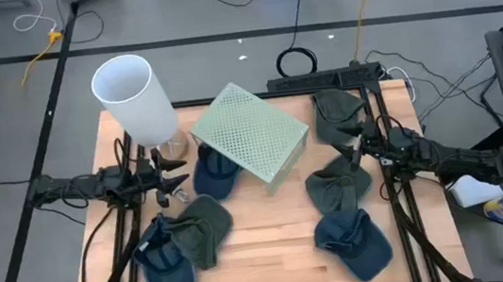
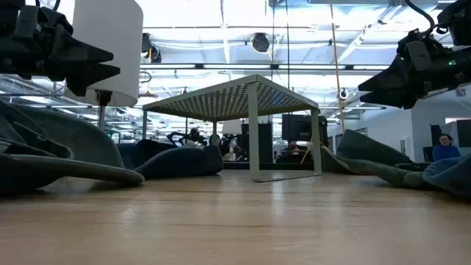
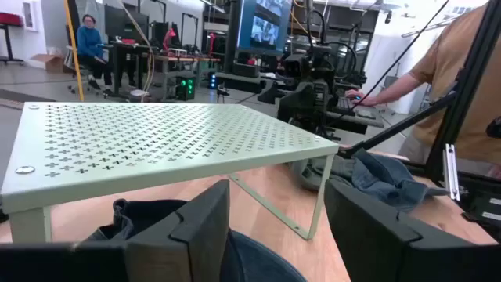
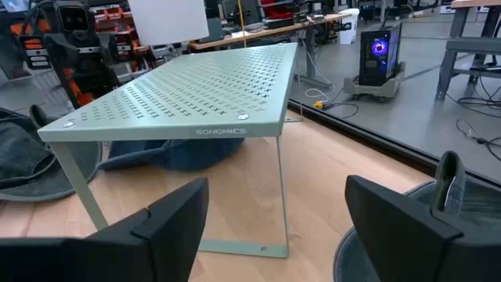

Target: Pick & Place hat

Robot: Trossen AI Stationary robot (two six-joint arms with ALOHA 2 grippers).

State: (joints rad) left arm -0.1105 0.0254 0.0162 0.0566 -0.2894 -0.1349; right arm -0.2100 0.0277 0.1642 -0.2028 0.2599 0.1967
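Meanwhile, both grippers, left [image 1: 179, 175] and right [image 1: 359, 152], hovered open and empty at mid-frame beside the green rack [image 1: 251, 136]; hats [image 1: 350, 242] lay scattered down both sides of the table, none apparently picked yet.

Table [image 1: 272, 238]: pale wood, smooth, slight sheen. Shelf riser [image 1: 251, 133]: perforated sheet metal, matt sage paint. Caps [image 1: 353, 240]: soft, creased cloth. Lampshade [image 1: 133, 98]: white, matt, smooth. Gripper fingers [image 4: 168, 219]: dark matt plastic.
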